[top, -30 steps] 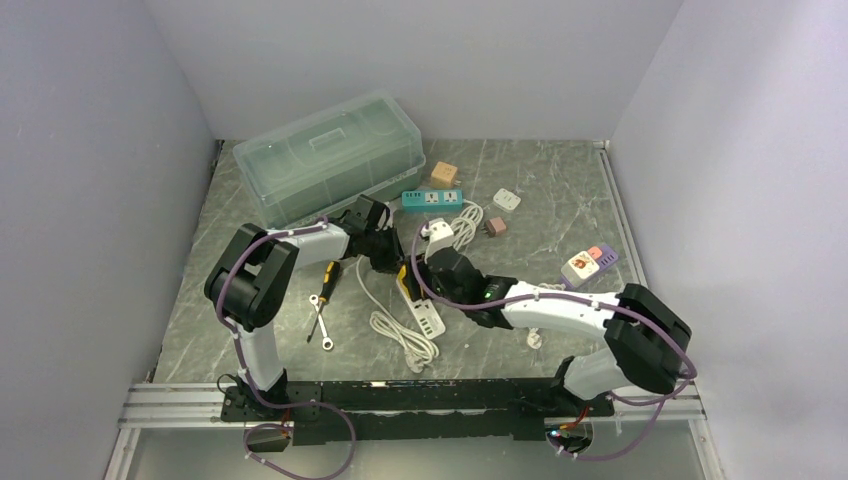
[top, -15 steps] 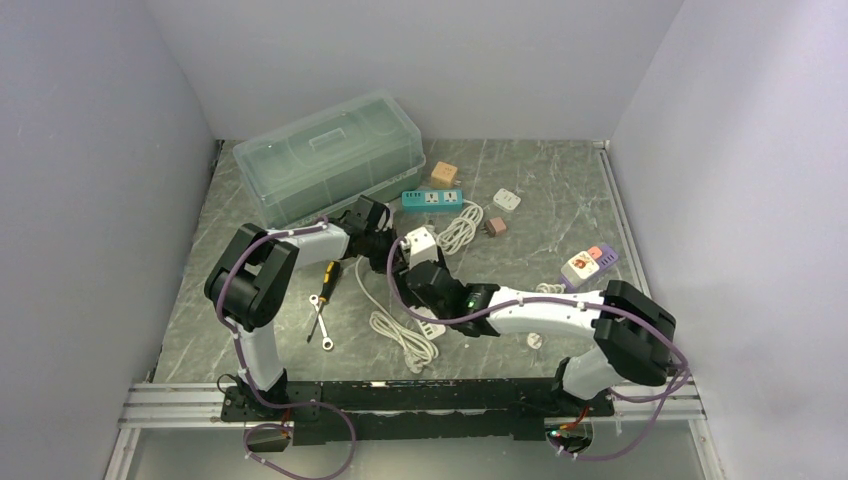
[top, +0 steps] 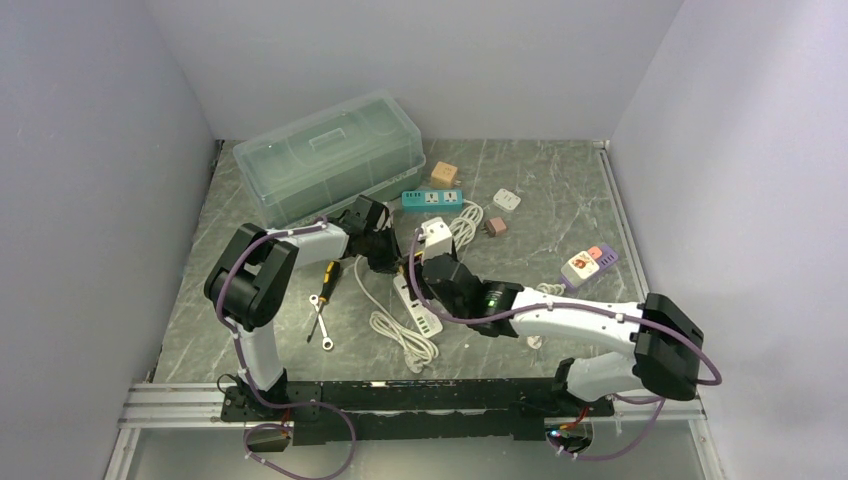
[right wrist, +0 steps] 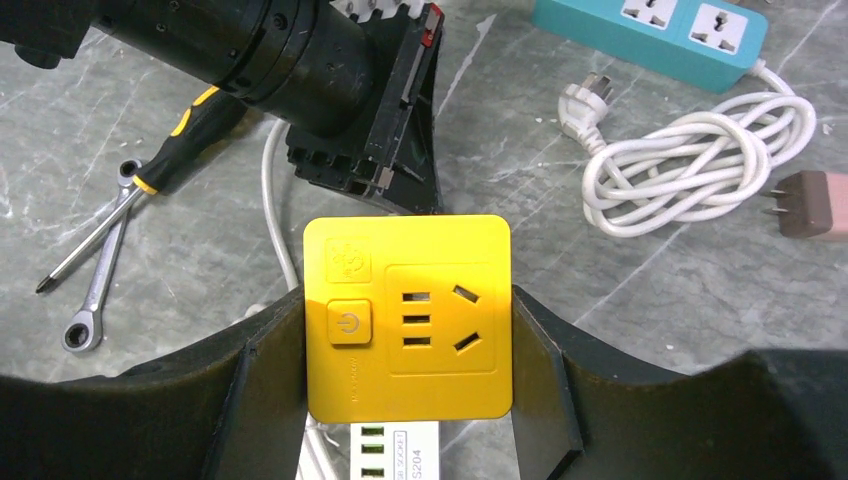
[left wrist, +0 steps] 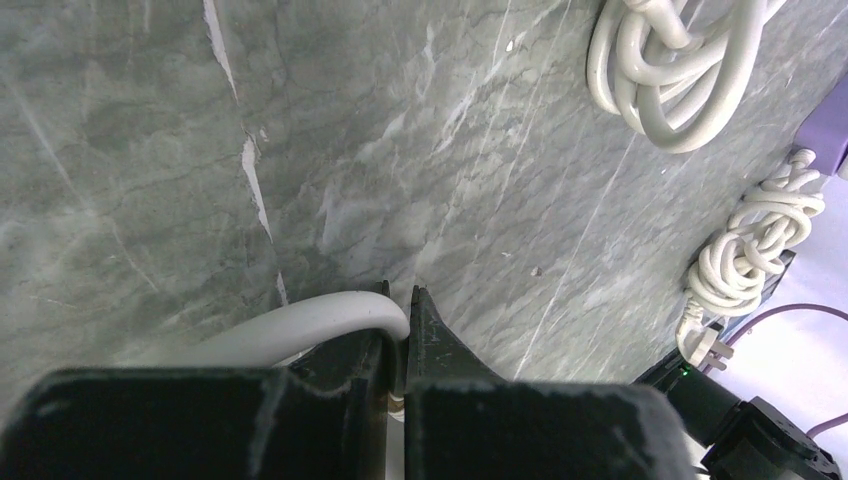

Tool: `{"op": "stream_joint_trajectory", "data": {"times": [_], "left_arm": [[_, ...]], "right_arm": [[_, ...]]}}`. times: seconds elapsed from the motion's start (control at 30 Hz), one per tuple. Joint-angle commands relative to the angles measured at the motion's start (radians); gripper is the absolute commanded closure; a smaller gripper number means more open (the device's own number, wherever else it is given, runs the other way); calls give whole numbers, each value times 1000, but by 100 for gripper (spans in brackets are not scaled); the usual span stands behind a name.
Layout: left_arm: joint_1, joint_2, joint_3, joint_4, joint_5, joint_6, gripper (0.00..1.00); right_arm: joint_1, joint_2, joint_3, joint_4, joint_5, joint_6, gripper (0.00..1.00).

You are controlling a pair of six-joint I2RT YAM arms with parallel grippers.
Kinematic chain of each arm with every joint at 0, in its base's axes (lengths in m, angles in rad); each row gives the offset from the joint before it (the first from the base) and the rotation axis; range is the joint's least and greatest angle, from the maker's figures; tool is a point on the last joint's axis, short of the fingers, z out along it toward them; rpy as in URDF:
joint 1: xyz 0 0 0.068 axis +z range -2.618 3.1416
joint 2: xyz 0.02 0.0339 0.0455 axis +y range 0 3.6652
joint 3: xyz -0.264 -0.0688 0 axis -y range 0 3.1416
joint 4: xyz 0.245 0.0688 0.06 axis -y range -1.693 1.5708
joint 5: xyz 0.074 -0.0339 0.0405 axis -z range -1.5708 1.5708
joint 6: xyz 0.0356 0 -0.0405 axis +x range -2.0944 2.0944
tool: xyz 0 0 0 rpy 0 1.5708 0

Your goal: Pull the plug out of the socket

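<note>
Right wrist: socket (right wrist: 407, 317) between tool fingers (right wrist: 545, 380)

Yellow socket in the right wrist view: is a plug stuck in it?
No, the yellow socket held in the right hand shows all its holes empty, with nothing plugged in.

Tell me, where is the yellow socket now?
The yellow socket sits centre of the right wrist view, clamped in the right gripper, white power strip peeking out below it.

open: bare table (top: 560, 180) far right | blocked: storage box (top: 325, 155) far left, cord coil (top: 402, 335) centre
</note>
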Motion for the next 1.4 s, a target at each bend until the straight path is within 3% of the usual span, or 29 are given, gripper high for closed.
{"op": "stream_joint_trajectory", "data": {"times": [0.0,0.13,0.27,0.43,0.63,0.87,1.03,1.2,1.37], "left_arm": [[4,-29,13,8,-21,24,100],[4,-46,24,-2,-33,48,100],[4,-98,27,-6,-63,81,100],[4,-158,42,-17,-105,119,100],[4,-209,132,-20,-151,210,100],[-2,-8,411,-135,-93,305,100],[-26,182,614,-235,-91,415,100],[-72,299,718,-260,-136,505,99],[-107,355,766,-290,-168,548,74]], "right_arm": [[-16,-66,36,-28,47,15,100],[-93,-106,63,-127,31,37,100],[-288,-143,68,-208,-71,54,100],[-520,-122,53,-239,-134,31,100],[-717,-26,73,-173,-334,-1,100],[-822,145,176,-167,-561,16,100],[-848,234,221,-164,-616,31,100],[-882,320,270,-176,-661,48,80],[-898,348,290,-179,-648,45,50]]}}
